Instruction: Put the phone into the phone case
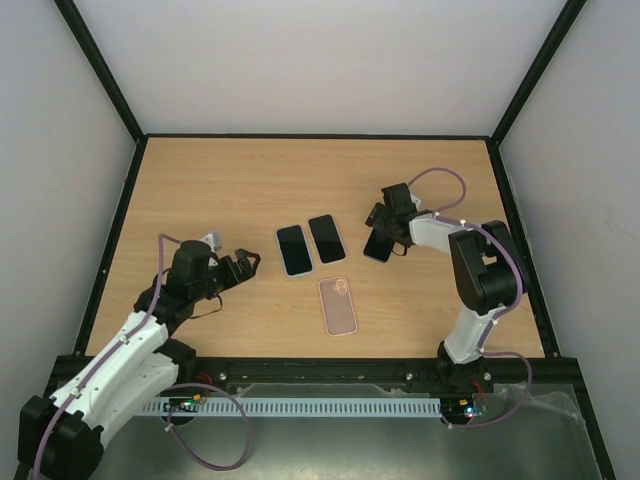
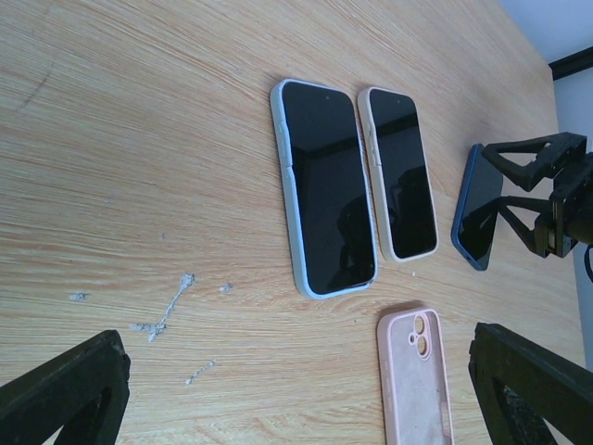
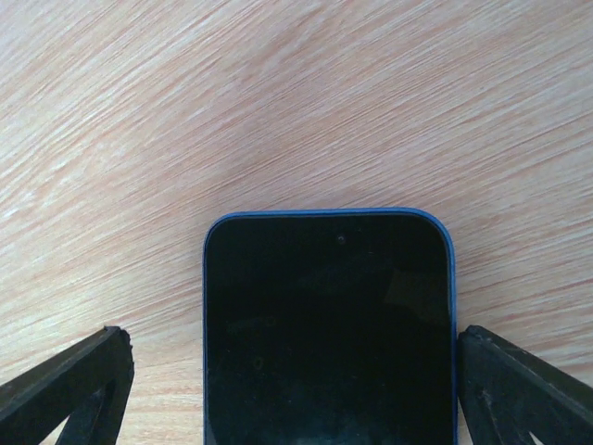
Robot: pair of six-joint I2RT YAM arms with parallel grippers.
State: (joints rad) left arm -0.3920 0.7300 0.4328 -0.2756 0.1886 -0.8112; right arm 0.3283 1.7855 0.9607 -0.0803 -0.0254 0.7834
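Note:
A phone with a dark blue edge (image 1: 378,245) lies screen up on the wooden table, right of centre. My right gripper (image 1: 386,238) is low over it, open, with a finger on each side of its top end. In the right wrist view the phone (image 3: 329,324) fills most of the space between the fingers. The right finger (image 3: 519,389) sits at its edge and the left finger (image 3: 74,389) stands well clear. An empty pink phone case (image 1: 338,306) lies open side up, nearer to me. My left gripper (image 1: 245,265) hovers open to the left, with nothing in it, and its camera sees the case (image 2: 415,380).
Two other phones lie side by side in the middle of the table. One is in a light blue case (image 1: 294,249) and one in a cream case (image 1: 326,238). White smudges (image 2: 167,301) mark the wood. Black rails (image 1: 120,250) frame the table.

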